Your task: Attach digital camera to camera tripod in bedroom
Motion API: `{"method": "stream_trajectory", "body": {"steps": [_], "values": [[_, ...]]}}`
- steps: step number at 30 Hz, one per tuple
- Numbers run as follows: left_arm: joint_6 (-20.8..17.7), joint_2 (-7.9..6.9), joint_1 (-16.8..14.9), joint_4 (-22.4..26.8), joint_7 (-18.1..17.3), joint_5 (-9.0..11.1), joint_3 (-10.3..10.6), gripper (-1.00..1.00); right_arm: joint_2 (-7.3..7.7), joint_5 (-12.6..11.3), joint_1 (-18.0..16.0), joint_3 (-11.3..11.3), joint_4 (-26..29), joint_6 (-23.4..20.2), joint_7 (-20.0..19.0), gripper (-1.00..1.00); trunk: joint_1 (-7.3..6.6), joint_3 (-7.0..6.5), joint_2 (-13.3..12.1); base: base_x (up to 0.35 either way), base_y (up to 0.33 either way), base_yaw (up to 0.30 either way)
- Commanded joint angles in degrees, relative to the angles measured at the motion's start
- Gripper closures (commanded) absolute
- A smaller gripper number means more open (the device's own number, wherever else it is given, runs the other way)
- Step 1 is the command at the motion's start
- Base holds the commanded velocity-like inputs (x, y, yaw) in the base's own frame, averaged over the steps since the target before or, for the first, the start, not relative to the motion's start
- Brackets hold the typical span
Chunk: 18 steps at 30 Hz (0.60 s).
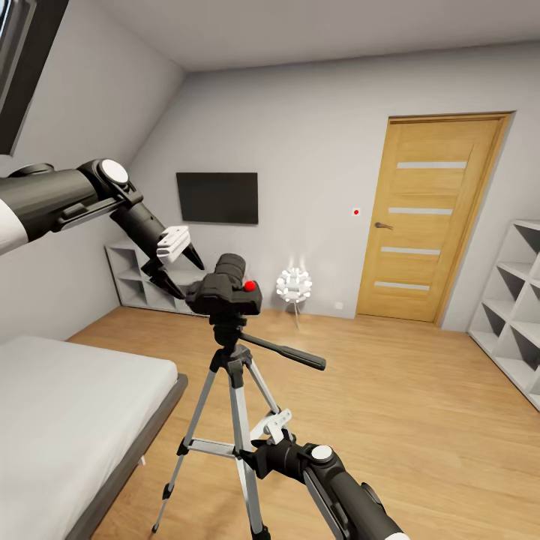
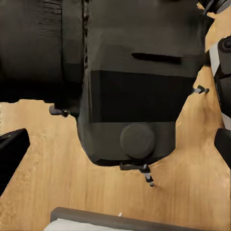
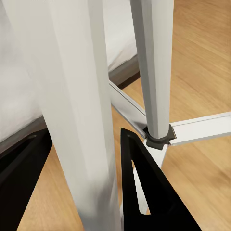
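Tripod (image 1: 232,420) stands on the floor just beside the bed (image 1: 67,405), right gripper (image 1: 264,442) clamped on 1 leg to steady it. Camera (image 1: 223,291) sits on its head; left gripper (image 1: 176,266) at its left side, fingers apart, apparently released

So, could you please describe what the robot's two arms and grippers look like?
Both arms have white upper casings, then dark grey cylindrical links with a round white cap at a joint. The left gripper and right gripper each carry a small white bracket on a black wrist, with black, tapering, pointed jaws. In the right wrist view a finger has a slot cut through it. No cables or markings show.
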<state>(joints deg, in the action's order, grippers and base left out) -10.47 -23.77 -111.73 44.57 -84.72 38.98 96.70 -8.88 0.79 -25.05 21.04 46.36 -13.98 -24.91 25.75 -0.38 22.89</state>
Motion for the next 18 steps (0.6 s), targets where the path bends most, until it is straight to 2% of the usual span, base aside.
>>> {"method": "stream_trajectory", "body": {"steps": [1,18], "values": [[-0.6,-0.05,-0.1,0.1,0.0,0.5,0.3,-1.00,0.00,2.6,0.0,0.1,-0.2,-0.2,-0.1,1.00,0.03,0.04,0.0,0.000,0.000,0.000],[-0.6,-0.20,-0.2,-0.1,0.0,0.6,0.2,-1.00,0.00,2.6,0.0,0.1,-0.2,-0.2,-0.1,1.00,0.03,0.04,0.0,0.000,0.000,0.000]]}}
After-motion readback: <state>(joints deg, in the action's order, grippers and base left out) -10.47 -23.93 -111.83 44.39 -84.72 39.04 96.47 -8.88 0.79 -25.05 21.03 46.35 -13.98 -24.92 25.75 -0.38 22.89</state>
